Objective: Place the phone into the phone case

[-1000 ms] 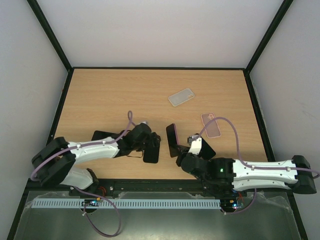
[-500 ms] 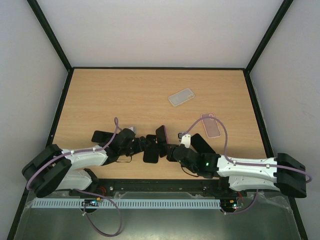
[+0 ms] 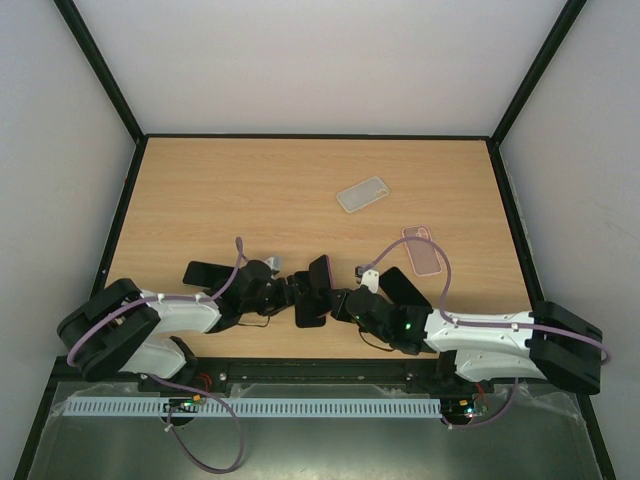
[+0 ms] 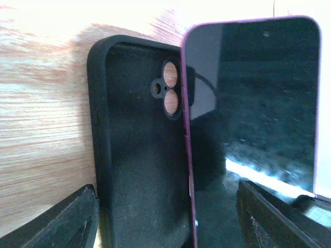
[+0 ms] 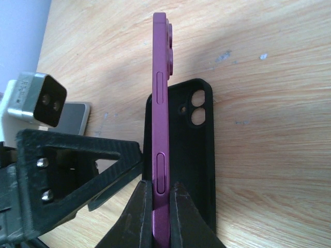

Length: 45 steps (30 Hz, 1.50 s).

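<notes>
Purple phone pinched edgewise in right hand, left hand open, straddling black case

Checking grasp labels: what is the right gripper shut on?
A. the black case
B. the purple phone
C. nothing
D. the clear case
B: the right wrist view shows the right gripper pinching the purple phone by its edge, with the black case lying flat beside it.

Purple phone stands upright on its edge, side buttons facing us, pinched at the bottom btw. fingers of right gripper. Just right of it a black case lies flat on wood table, inner side up. At left, left gripper points toward phone.
</notes>
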Motion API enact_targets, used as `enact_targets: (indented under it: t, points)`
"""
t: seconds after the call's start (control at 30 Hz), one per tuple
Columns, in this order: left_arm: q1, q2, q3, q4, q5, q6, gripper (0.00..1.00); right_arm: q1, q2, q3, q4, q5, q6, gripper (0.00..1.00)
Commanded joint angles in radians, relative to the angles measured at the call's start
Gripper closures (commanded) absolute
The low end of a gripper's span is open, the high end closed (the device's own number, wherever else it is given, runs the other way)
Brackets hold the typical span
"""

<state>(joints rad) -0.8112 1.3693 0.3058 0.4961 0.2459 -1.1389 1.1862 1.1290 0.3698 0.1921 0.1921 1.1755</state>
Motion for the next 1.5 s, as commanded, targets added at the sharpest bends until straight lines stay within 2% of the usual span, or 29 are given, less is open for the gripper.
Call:
enact_targets:
  t: [0.0,0.27,0.47,0.67,0.9,1.17,1.47]
  points:
    - [-0.014,0.008,-0.025,0.011,0.018,-0.023,0.27,-0.043,0.035,-0.047,0.187,-0.078,0.024,0.98]
    - [-0.013,0.011,-0.026,0.021,0.007,-0.008,0.27,-0.054,0.123,-0.077,0.291,-0.173,-0.042,0.98]
    - [-0.017,0.014,-0.010,-0.006,0.000,0.019,0.27,-0.055,0.160,-0.099,0.322,-0.207,-0.004,0.98]
    - [-0.020,0.014,-0.006,-0.018,-0.002,0.013,0.27,-0.055,0.132,-0.099,0.310,-0.242,0.047,0.98]
    - [-0.029,0.021,0.001,-0.020,-0.002,0.008,0.27,-0.055,0.074,-0.120,0.271,-0.191,0.065,0.98]
    - [-0.044,0.068,-0.002,0.029,0.013,-0.015,0.27,-0.055,0.163,-0.128,0.359,-0.170,0.007,0.98]
    - [-0.057,0.080,0.002,0.040,0.005,-0.016,0.27,-0.055,0.267,-0.170,0.468,-0.236,0.003,0.98]
